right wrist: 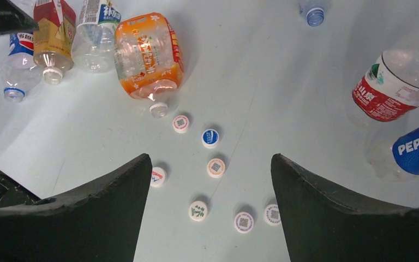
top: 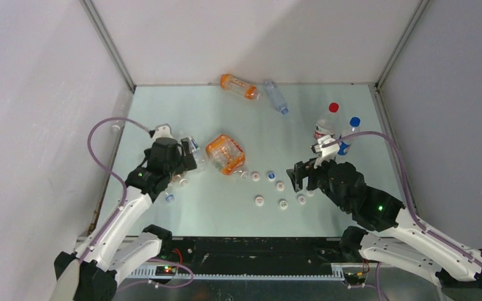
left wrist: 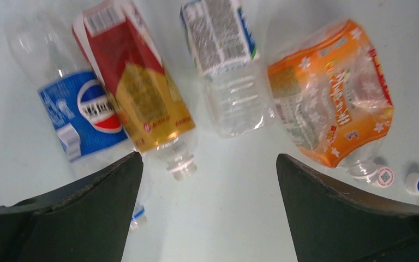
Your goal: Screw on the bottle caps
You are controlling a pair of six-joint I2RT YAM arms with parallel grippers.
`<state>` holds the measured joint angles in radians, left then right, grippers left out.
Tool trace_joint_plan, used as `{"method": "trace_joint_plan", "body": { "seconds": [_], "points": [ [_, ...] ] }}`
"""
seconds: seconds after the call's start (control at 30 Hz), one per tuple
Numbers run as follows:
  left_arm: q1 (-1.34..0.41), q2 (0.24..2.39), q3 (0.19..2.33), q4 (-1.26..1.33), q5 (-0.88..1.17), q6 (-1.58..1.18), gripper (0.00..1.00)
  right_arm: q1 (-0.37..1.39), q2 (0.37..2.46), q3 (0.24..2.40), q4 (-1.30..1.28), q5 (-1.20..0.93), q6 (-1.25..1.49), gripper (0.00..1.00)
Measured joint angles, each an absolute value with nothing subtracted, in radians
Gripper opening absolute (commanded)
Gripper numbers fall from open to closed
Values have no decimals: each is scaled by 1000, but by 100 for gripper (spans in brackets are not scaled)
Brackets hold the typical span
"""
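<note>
Right wrist view — right pincer [right wrist: 210,158] wide, empty, over the bottle caps [right wrist: 210,137]; left pincer [left wrist: 208,157] wide too. I'd centre one cap, descend straight.

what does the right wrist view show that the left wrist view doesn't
Only right wrist: five more caps, a red-label bottle, a second Pepsi bottle, a blue-necked bottle. Only left wrist: nothing beyond its own open jaws. Both: the lying Pepsi bottle, red-gold bottle, white-label bottle, crushed orange bottle, one white cap, one blue cap.
</note>
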<state>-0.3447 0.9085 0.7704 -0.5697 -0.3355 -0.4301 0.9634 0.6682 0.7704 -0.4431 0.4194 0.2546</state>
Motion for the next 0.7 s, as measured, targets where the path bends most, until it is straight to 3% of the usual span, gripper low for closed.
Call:
{"method": "trace_joint_plan", "body": {
  "seconds": [0.4, 0.7],
  "points": [
    [-344, 919, 573, -530, -360, -707, 97, 973, 593, 733, -424, 419, 254, 82],
    [-342, 1148, 558, -330, -340, -754, 92, 973, 594, 722, -418, 419, 250, 82]
  ]
}}
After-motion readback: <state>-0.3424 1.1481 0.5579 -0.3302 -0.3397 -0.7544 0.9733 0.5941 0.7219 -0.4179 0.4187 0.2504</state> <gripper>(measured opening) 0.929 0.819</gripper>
